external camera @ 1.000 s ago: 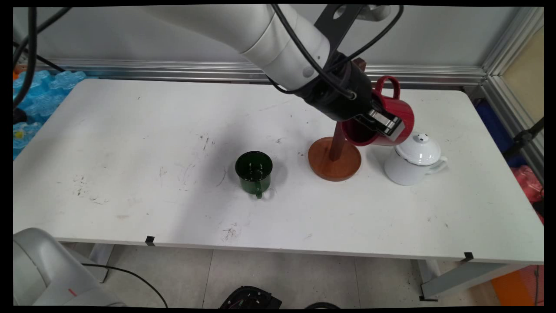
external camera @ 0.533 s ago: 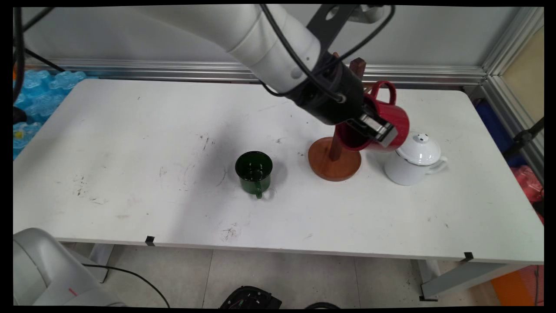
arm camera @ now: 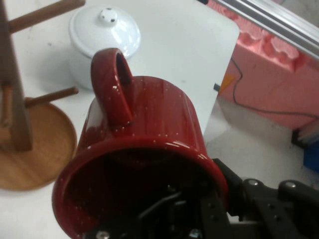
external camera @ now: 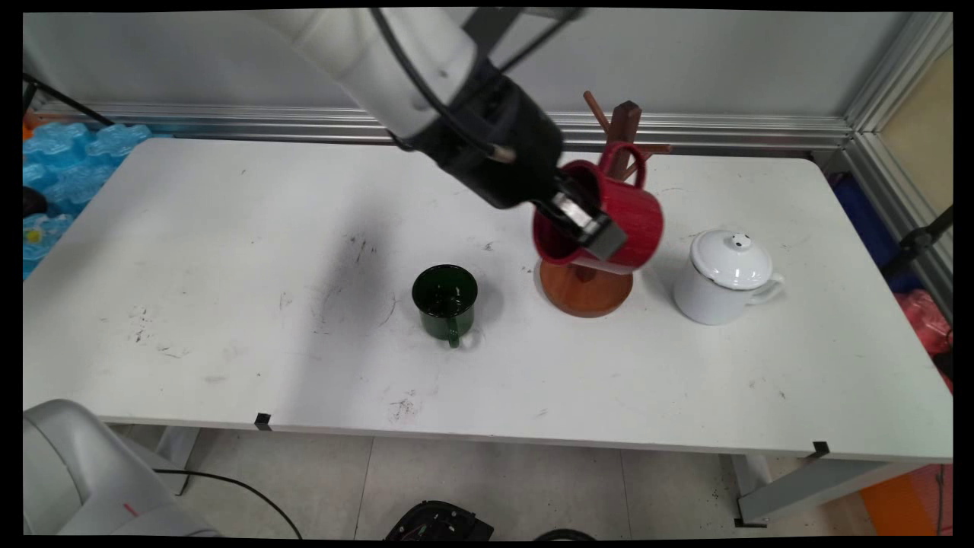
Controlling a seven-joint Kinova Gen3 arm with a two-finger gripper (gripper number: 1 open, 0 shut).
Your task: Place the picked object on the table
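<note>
My gripper is shut on the rim of a red speckled mug, one finger inside and one outside. The mug hangs tilted in the air above the round base of a wooden mug tree, its handle pointing up near the tree's pegs. In the hand view the red mug fills the middle, mouth toward the camera, with the mug tree at the left and a white lidded pot beyond it. A green mug stands on the table to the left of the tree.
The white lidded pot stands right of the mug tree on the white table. An aluminium rail runs along the wall behind. Blue packs lie off the table's left end.
The gripper has carried the red mug leftward, from beside the white pot to over the mug tree's base. The white pot is now fully uncovered.
</note>
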